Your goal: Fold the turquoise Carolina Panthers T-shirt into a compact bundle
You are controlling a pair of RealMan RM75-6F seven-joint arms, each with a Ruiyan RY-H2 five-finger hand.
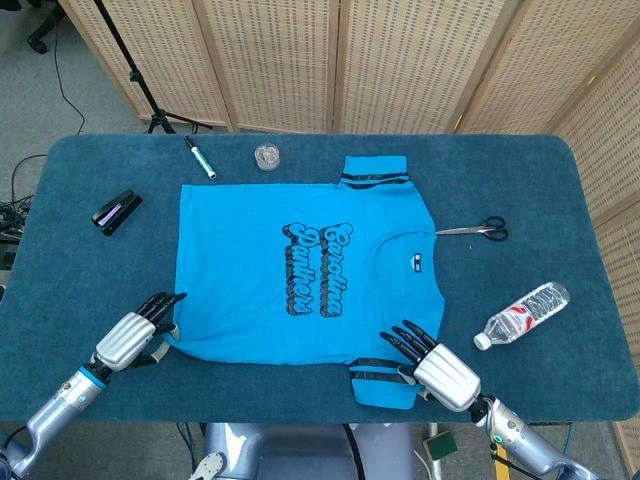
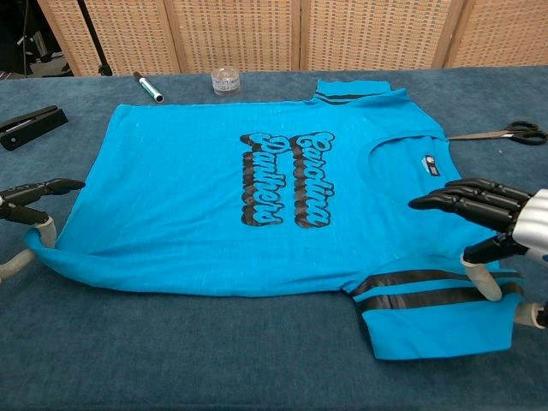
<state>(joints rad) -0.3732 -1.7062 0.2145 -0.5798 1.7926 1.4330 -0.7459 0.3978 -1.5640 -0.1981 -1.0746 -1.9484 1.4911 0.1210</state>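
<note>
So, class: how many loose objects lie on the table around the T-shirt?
5. Stapler far left; marker and small clear jar beyond the shirt's far edge; scissors by the collar; water bottle near right. Nothing seems hidden.

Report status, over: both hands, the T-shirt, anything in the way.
Left hand pinches lifted hem corner. Right hand open over near sleeve. T-shirt otherwise flat. Scissors touch its edge.

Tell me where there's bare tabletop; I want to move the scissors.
Free: the strip right of the scissors and bottle, and the far edge past the collar-side sleeve. Crowded: the far left, with marker, jar, stapler.
</note>
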